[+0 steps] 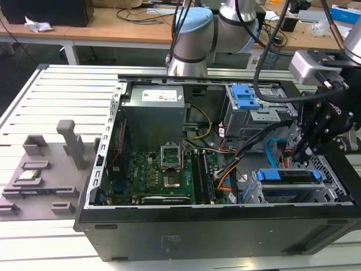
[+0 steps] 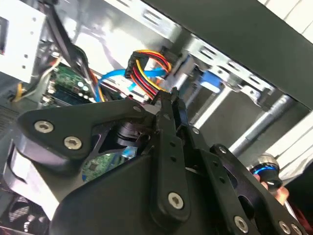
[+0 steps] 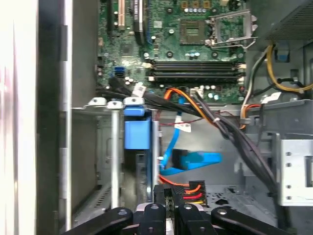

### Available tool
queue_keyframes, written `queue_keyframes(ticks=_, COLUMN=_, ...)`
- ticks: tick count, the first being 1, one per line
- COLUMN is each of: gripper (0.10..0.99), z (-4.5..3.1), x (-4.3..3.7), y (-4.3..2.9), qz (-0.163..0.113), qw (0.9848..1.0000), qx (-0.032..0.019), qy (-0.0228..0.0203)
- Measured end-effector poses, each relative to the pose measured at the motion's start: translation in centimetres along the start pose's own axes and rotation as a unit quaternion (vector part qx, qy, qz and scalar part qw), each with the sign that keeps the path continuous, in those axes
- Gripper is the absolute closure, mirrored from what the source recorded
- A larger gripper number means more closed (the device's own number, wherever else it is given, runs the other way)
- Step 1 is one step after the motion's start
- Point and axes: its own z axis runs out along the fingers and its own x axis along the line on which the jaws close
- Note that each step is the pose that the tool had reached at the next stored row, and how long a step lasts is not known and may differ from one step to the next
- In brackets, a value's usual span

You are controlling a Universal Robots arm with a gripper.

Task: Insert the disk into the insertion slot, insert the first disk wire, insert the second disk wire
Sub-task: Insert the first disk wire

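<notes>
The disk (image 1: 287, 176) lies in the insertion slot (image 1: 333, 189), the perforated metal cage at the case's corner on the exterior view's right; its blue caddy (image 3: 137, 134) shows beside the cage rail. My gripper (image 1: 294, 151) hangs just above that cage. In both wrist views the gripper (image 3: 169, 195) (image 2: 168, 95) is shut on the plug of the first disk wire (image 3: 193, 188) (image 2: 146, 63), a bundle of red, yellow, orange and black strands, right at the disk's end. The second disk wire (image 3: 195, 159) (image 1: 274, 148) (image 2: 115, 77), light blue, hangs loose close by.
A taller grey cage with blue tabs (image 1: 248, 107) stands behind the gripper. The motherboard (image 1: 163, 175), memory sticks (image 3: 195, 71) and power supply (image 1: 153, 113) fill the case on the exterior view's left. Black cable bundles (image 3: 234, 137) cross nearby. A grey fixture (image 1: 39, 175) lies outside.
</notes>
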Motion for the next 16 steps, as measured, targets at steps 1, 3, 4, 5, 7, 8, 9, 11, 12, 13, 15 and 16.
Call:
queue_keyframes(ticks=1, gripper=0.922, z=0.02, x=0.43, y=-0.01, qz=0.000, qw=1.0000, qx=0.0000, qy=0.0000)
queue_keyframes(ticks=3, gripper=0.922, z=0.11, x=1.01, y=-0.02, qz=0.000, qw=1.0000, qx=0.0000, qy=0.0000)
queue_keyframes(ticks=4, gripper=0.922, z=0.25, x=1.10, y=-0.04, qz=0.000, qw=1.0000, qx=0.0000, qy=0.0002)
queue_keyframes(ticks=5, gripper=0.922, z=0.39, x=1.11, y=-0.09, qz=0.000, qw=1.0000, qx=0.0000, qy=0.0001)
queue_keyframes(ticks=7, gripper=0.922, z=0.57, x=1.11, y=-0.25, qz=0.000, qw=1.0000, qx=0.0000, qy=0.0003)
queue_keyframes(ticks=8, gripper=0.922, z=0.65, x=1.14, y=-0.32, qz=0.000, qw=1.0000, qx=0.0000, qy=0.0003)
queue_keyframes(ticks=9, gripper=0.922, z=0.75, x=1.26, y=-0.35, qz=0.000, qw=1.0000, qx=-0.0001, qy=0.0002)
queue_keyframes(ticks=11, gripper=0.922, z=0.99, x=1.39, y=-0.44, qz=0.000, qw=1.0000, qx=0.0000, qy=0.0003)
queue_keyframes(ticks=12, gripper=0.922, z=1.03, x=1.39, y=-0.46, qz=0.000, qw=1.0000, qx=0.0000, qy=0.0004)
queue_keyframes(ticks=13, gripper=0.922, z=1.06, x=1.39, y=-0.47, qz=0.000, qw=1.0000, qx=0.0000, qy=0.0004)
queue_keyframes(ticks=15, gripper=0.922, z=1.17, x=1.38, y=-0.48, qz=0.000, qw=1.0000, qx=0.0000, qy=0.0003)
queue_keyframes(ticks=16, gripper=0.922, z=1.20, x=1.38, y=-0.49, qz=0.000, qw=1.0000, qx=0.0000, qy=0.0004)
